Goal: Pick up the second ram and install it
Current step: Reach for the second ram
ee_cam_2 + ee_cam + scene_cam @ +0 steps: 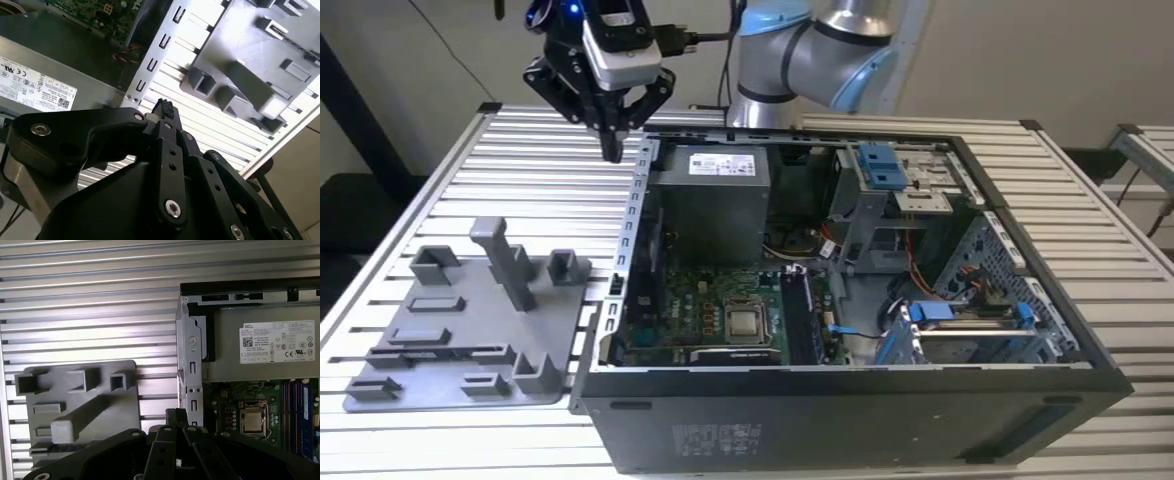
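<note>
Second ram (440, 350): apparently dark strip in fixture plate (467, 300) slot; pincer (611, 152) clenched, raised over bench (494, 175) beside PC case (854, 420)

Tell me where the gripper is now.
In the exterior view the gripper hangs over the slatted table at the exterior view's upper left, just outside a far corner of the open computer case, beyond the grey fixture plate.

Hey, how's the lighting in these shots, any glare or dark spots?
Second wrist view: glare washes out part of the grey fixture plate, while the gripper up close is a dark mass. First wrist view: the table slats carry bright streaks. Exterior view: even light, with the computer case interior in shadow.
</note>
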Robot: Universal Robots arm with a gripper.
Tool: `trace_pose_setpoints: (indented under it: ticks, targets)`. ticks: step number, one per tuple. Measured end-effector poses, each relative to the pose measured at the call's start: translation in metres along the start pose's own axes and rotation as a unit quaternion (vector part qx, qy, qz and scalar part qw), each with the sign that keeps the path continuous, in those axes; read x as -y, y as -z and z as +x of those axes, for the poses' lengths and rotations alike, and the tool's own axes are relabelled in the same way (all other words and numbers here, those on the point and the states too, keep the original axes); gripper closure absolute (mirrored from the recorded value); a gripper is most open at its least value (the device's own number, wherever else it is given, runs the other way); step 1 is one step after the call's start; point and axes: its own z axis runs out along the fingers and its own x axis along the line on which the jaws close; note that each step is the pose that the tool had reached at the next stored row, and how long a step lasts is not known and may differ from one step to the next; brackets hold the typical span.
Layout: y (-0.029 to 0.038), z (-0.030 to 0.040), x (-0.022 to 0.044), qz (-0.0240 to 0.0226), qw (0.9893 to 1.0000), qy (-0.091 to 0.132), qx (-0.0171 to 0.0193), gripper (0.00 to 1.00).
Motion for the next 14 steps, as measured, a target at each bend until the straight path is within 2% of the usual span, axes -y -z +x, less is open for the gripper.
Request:
trace_pose_setpoints:
  ticks: [4, 14]
  targets:
    - [-0.0005, 0.0066, 0.0005, 0.0001, 1.0, 0.0, -0.0005, 0.89]
    - [-0.0018, 0.037, 0.0026, 0.0001, 1.0, 0.0, -0.0006, 0.89]
